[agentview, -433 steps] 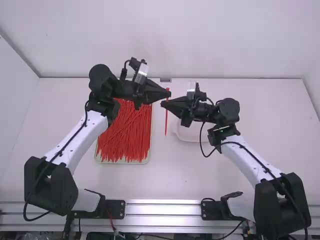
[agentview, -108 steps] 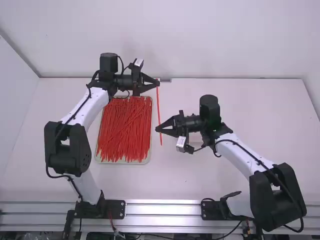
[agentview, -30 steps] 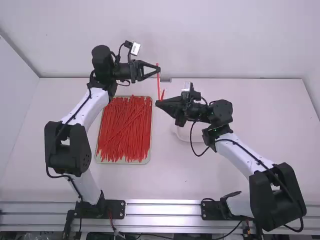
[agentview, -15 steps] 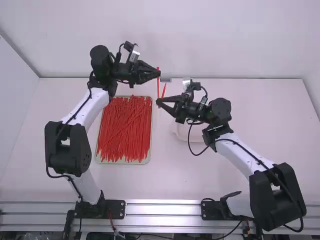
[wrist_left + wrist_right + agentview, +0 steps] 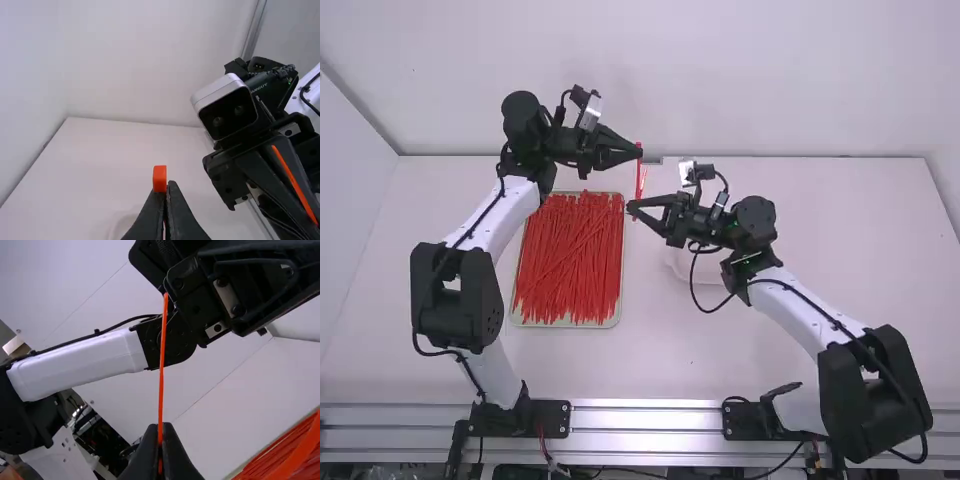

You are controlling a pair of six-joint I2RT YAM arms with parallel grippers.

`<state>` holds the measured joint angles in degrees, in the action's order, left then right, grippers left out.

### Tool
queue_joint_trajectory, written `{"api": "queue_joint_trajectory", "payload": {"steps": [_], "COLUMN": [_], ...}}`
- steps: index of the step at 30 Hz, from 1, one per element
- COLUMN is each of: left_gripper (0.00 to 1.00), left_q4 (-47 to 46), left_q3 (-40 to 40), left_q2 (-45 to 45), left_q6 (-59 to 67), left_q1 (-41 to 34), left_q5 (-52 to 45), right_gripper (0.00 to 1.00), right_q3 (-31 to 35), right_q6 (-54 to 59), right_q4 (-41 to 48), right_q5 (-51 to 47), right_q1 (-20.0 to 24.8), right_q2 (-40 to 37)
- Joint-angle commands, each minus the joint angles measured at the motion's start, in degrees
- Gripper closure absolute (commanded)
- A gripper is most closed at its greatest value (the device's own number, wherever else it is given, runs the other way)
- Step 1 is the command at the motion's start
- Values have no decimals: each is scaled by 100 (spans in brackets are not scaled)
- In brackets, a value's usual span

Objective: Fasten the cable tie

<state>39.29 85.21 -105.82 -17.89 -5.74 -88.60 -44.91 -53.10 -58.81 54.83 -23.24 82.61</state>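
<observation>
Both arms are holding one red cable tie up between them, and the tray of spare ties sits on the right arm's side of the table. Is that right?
No. The tray of spare ties lies on the left arm's side of the table, as the high view shows. Both arms do hold one red cable tie up between them.

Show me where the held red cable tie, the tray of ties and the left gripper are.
held red cable tie (image 5: 162,365), right wrist view, middle of its strap.
tray (image 5: 565,324), high view, its near rim.
left gripper (image 5: 166,188), left wrist view, between its fingertips.
</observation>
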Motion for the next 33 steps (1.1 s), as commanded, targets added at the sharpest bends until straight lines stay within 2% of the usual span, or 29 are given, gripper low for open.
{"api": "queue_joint_trajectory", "payload": {"steps": [1,9,19,33], "left_gripper": [98,99,98,99], "left_q4": [22,-129,-957,-452], "left_q3": [-37,-37,-37,-63], "left_q2": [-26,-26,-26,-26], "left_q6": [105,531,1646,1836], "left_q1": [-28,-28,-280,-236], "left_q5": [-116,-116,-116,-118], "right_gripper": [100,100,100,100], "right_q3": [-122,-122,-122,-122], "right_q6": [-273,-778,-988,-1104], "right_q4": [-63,-76,258,654], "right_q5": [-24,81,146,186], "right_q1": [-7,-7,-7,-7], "right_q2": [33,33,33,33]}}
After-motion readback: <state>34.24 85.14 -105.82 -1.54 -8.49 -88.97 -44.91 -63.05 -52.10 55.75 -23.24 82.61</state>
